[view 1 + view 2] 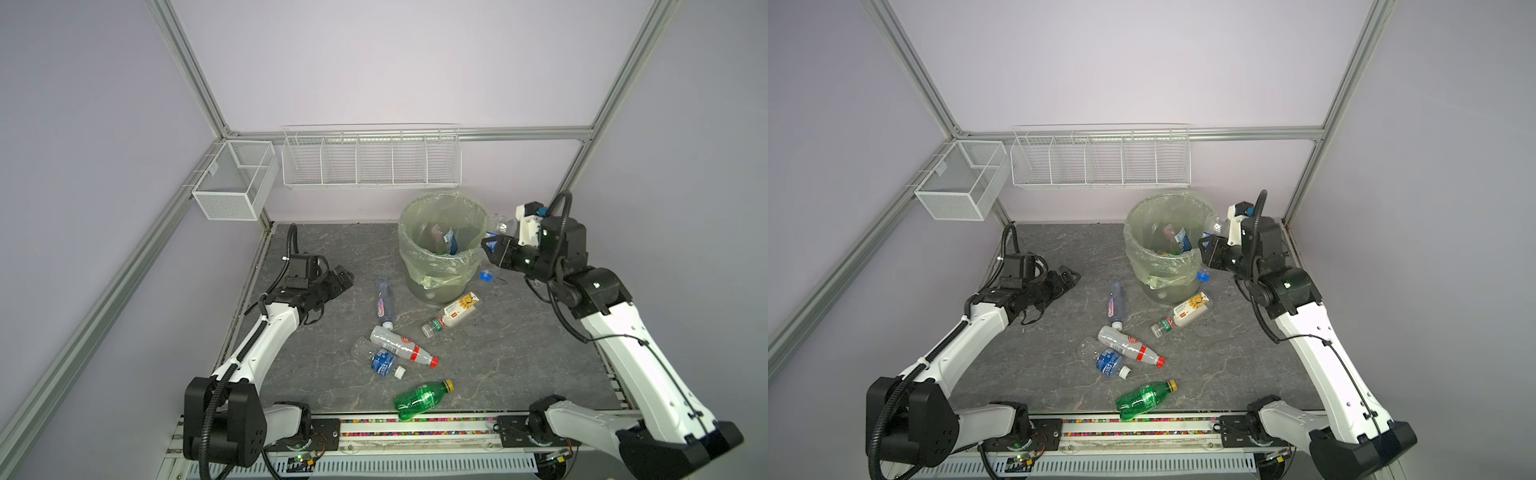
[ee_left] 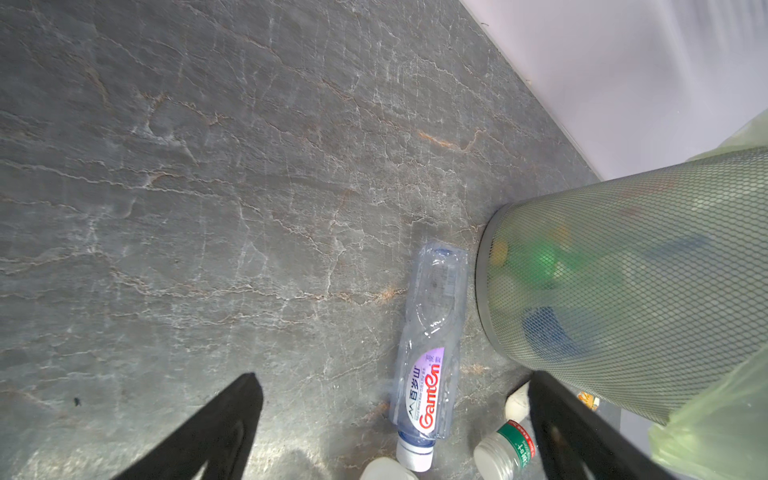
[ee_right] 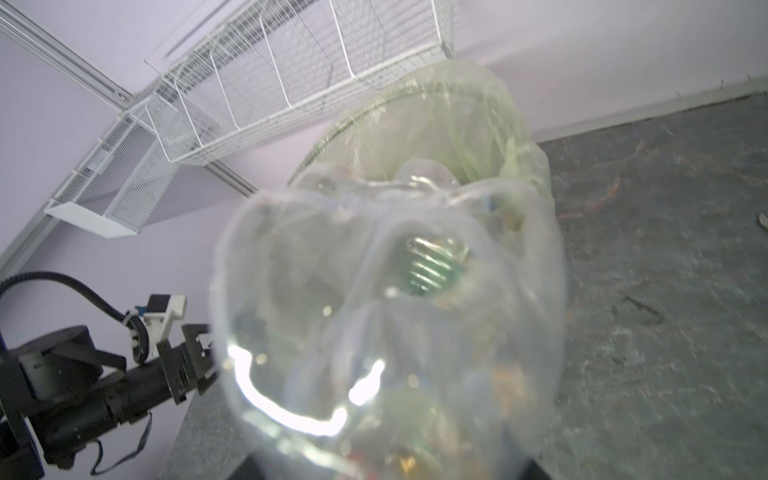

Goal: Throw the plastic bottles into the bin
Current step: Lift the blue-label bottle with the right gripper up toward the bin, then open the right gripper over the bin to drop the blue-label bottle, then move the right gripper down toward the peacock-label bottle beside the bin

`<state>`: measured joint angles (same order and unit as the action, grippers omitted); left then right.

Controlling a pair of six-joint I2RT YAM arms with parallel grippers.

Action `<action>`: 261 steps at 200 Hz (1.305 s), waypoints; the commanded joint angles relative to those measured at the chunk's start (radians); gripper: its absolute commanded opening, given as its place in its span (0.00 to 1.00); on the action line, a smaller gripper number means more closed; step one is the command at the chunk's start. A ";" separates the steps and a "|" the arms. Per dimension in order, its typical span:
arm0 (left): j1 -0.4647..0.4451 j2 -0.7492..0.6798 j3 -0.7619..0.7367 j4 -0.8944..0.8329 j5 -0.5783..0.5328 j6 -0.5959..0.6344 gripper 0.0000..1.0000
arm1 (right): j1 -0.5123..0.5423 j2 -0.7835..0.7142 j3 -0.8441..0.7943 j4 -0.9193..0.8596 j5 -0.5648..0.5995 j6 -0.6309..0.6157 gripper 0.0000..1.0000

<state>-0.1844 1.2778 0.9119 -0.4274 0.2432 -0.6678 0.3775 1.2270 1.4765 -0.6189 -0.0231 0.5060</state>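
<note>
The bin [image 1: 436, 266], grey mesh lined with a pale green bag, stands at the back of the table with bottles inside. My right gripper [image 1: 492, 247] hangs at its right rim, shut on a clear plastic bottle [image 1: 500, 226] that fills the right wrist view [image 3: 386, 311]. Several plastic bottles lie on the table: a clear one with a purple label [image 1: 384, 301], a sunflower-label one [image 1: 455, 311], a white one with a red cap [image 1: 401, 345], a blue-label one [image 1: 380, 359] and a green one [image 1: 419, 399]. My left gripper [image 1: 345, 280] is open and empty, low over the table left of them.
White wire baskets [image 1: 370, 160] hang on the back wall, and a mesh box [image 1: 232, 183] hangs at the left corner. The blue cap of the bottle in my right gripper hangs beside the bin. The green bottle sits at the table's front edge.
</note>
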 commanded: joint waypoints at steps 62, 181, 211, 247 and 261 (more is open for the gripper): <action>-0.004 -0.038 0.068 -0.081 -0.022 0.044 1.00 | 0.052 0.370 0.426 -0.060 0.110 0.072 0.95; -0.004 -0.085 0.026 -0.026 0.000 0.024 0.99 | 0.017 -0.050 -0.074 0.094 0.092 -0.072 0.88; -0.004 -0.096 -0.010 -0.008 0.005 -0.006 1.00 | 0.006 -0.084 -0.119 0.030 0.079 -0.069 0.88; -0.006 -0.137 -0.076 0.028 0.013 -0.062 0.99 | 0.004 -0.125 -0.194 -0.005 0.079 -0.049 0.88; -0.007 -0.156 -0.102 0.030 0.001 -0.084 1.00 | 0.004 -0.141 -0.228 -0.006 0.069 -0.050 0.88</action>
<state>-0.1844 1.1656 0.8459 -0.4210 0.2455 -0.7025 0.3874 1.1168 1.2976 -0.6094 0.0692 0.4561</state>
